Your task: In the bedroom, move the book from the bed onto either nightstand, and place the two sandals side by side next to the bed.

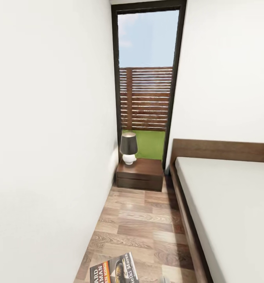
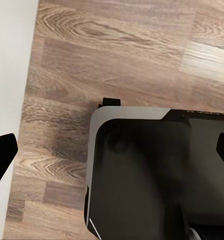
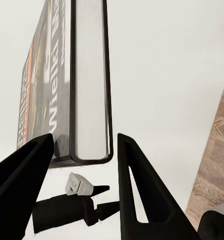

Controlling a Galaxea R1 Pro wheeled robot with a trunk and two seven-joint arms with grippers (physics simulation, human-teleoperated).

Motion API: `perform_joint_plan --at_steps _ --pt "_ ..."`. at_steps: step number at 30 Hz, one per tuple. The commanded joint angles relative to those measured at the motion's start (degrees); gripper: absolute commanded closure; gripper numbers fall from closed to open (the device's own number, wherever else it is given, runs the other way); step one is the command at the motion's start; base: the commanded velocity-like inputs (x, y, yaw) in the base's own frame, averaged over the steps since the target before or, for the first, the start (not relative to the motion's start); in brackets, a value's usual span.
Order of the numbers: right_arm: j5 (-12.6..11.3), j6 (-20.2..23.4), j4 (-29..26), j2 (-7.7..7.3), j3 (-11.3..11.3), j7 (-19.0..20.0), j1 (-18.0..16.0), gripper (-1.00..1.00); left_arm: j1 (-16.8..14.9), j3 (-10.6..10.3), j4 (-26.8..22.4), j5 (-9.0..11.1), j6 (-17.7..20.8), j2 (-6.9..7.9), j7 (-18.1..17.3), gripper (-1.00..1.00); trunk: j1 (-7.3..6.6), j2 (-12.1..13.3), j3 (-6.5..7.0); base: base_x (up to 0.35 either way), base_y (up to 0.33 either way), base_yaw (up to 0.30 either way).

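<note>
Dark book (image 1: 114,271), orange-white lettering; dark brown nightstand (image 1: 140,174); grey mattress (image 1: 234,204).

A wood-plank floor (image 1: 142,224) runs down a narrow aisle between a white wall and the bed (image 1: 230,208). At the aisle's far end a dark brown nightstand (image 1: 140,174) stands on the floor, touching the wall, with a small black-shaded lamp (image 1: 128,147) on top. The grey mattress lies bare.

You get bright, even daylight from the window (image 1: 147,74); soft shadows, slightly blurred renders, stretched edges.
</note>
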Motion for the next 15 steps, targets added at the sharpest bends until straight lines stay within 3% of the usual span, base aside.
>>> perform_joint_plan --at_steps 1,8,15 --pt "-0.7 0.6 -0.1 -0.03 0.1 0.2 0.0 1.00 0.0 -0.5 0.1 0.6 -0.2 0.00 -0.2 -1.00 0.04 0.0 -0.02 0.185 0.001 0.000" --pt "-0.7 0.6 -0.1 -0.03 0.1 0.2 0.0 1.00 0.0 -0.5 0.0 0.6 -0.2 -0.10 -0.2 -1.00 0.04 0.0 -0.02 0.235 0.001 -0.021" --pt "-0.7 0.6 -0.1 -0.03 0.1 0.2 0.0 1.00 0.0 -0.5 0.0 0.6 -0.3 -0.14 -0.1 -1.00 0.04 0.0 -0.02 0.157 0.000 -0.159"
